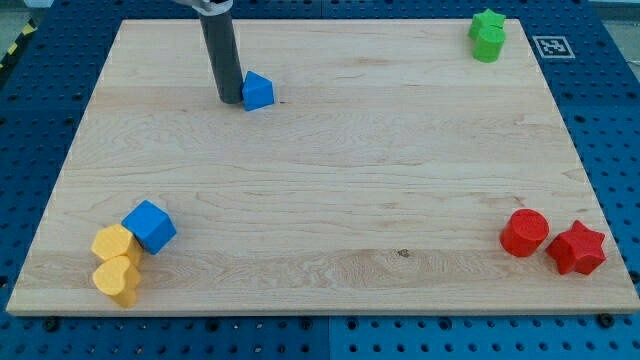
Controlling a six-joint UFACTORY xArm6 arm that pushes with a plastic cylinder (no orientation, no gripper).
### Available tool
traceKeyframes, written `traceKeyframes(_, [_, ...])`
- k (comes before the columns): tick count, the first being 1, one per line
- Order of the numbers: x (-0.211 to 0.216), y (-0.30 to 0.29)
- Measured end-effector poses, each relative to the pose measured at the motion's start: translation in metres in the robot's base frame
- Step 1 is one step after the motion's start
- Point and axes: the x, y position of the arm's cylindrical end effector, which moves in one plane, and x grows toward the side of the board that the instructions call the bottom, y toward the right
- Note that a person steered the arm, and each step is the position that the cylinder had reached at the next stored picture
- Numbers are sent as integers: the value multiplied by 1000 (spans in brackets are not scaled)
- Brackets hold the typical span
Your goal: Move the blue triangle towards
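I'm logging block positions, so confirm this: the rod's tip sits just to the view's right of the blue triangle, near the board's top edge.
Wrong side. In the camera view, my tip sits just to the view's left of the blue triangle, not its right. The rest holds: both are near the top edge of the wooden board.

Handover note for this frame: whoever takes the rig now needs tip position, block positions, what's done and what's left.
My tip rests on the board just left of the blue triangle, apparently touching it. The triangle sits near the view's top left. The task names no visible destination, so progress cannot be judged; confirm the target before pushing on. Elsewhere: blue cube beside two yellow blocks bottom left, green blocks top right, red cylinder and red star bottom right.
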Motion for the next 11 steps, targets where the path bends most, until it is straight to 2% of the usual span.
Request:
traceKeyframes(1, [-7,-2])
traceKeyframes(2, [-61,-33])
traceKeyframes(3, [-104,-5])
traceKeyframes(4, [-80,31])
traceKeyframes(5, [-40,37])
traceKeyframes(7, [2,35])
traceKeyframes(8, [21,30])
traceKeyframes(9, [22,-1])
traceKeyframes(11, [65,-12])
